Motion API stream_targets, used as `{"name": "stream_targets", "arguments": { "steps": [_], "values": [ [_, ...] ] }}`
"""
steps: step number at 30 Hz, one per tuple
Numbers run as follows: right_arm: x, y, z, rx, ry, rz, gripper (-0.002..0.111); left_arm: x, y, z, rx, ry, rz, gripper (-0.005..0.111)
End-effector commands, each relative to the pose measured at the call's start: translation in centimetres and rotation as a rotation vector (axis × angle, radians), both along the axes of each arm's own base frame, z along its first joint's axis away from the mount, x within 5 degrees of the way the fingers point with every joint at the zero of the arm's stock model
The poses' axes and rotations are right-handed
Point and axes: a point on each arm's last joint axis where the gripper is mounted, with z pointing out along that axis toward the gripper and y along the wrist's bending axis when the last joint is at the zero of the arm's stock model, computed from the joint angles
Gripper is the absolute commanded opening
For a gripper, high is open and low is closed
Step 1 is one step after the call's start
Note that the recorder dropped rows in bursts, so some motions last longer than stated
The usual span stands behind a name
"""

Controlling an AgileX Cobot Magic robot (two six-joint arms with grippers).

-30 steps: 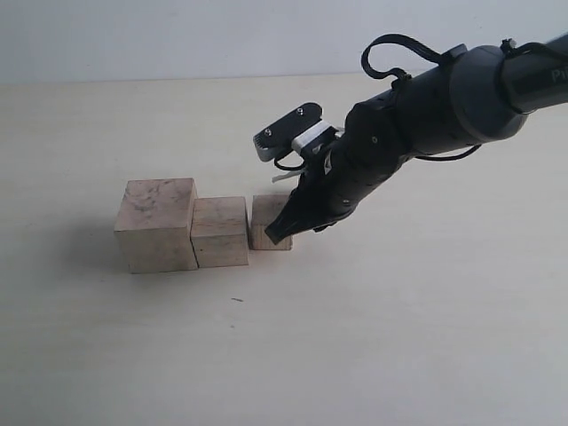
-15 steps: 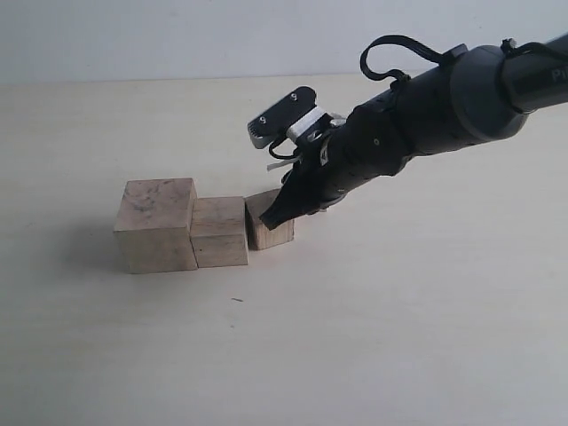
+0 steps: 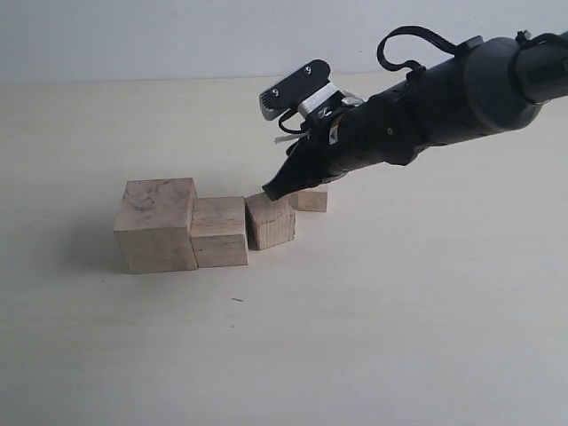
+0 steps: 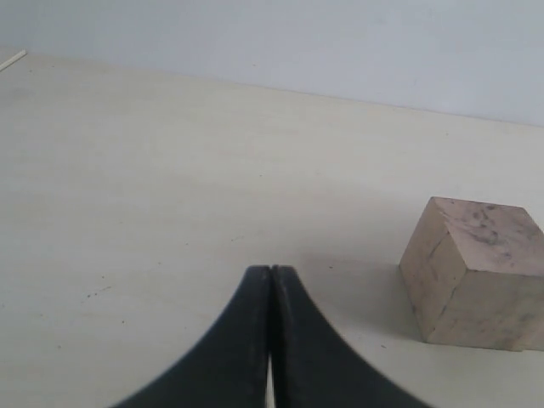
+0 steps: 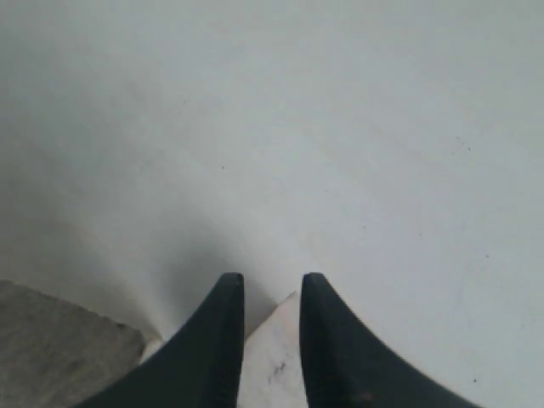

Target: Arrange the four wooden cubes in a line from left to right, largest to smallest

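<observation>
Three pale wooden cubes stand in a row: the largest cube [image 3: 155, 224] with a grey-mottled top at the left, the second cube [image 3: 219, 231] touching it, then the third cube [image 3: 271, 222], turned slightly askew. The smallest cube [image 3: 311, 201] sits just behind and right of the third, partly hidden by the arm. My right gripper [image 3: 271, 190] hovers close over the third cube's top, its fingers a narrow gap apart and holding nothing [image 5: 268, 279]; a pale cube face [image 5: 274, 357] shows between them. My left gripper [image 4: 270, 270] is shut and empty, with the largest cube [image 4: 476, 272] off to one side.
The light tabletop [image 3: 399, 311] stretches out in front and to the right of the row. A tiny dark speck [image 3: 237, 300] lies in front of the cubes. A pale wall [image 3: 177, 35] runs along the back edge.
My right gripper has lifted off the third cube and drawn back to the right. The third cube has turned a little, and the smallest cube has come into view behind it.
</observation>
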Motion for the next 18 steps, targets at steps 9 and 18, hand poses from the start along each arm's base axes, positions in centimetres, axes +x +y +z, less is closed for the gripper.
{"name": "stream_targets", "arguments": {
  "steps": [9, 18],
  "values": [
    [1.2, 0.8, -0.4, -0.022, 0.036, -0.019, 0.024, 0.0, 0.0, 0.1, 0.005, -0.014, -0.006, 0.0],
    [1.2, 0.9, -0.5, 0.013, 0.06, -0.055, 0.024, 0.0, 0.0, 0.1, 0.005, -0.014, -0.006, 0.0]
  ]
}}
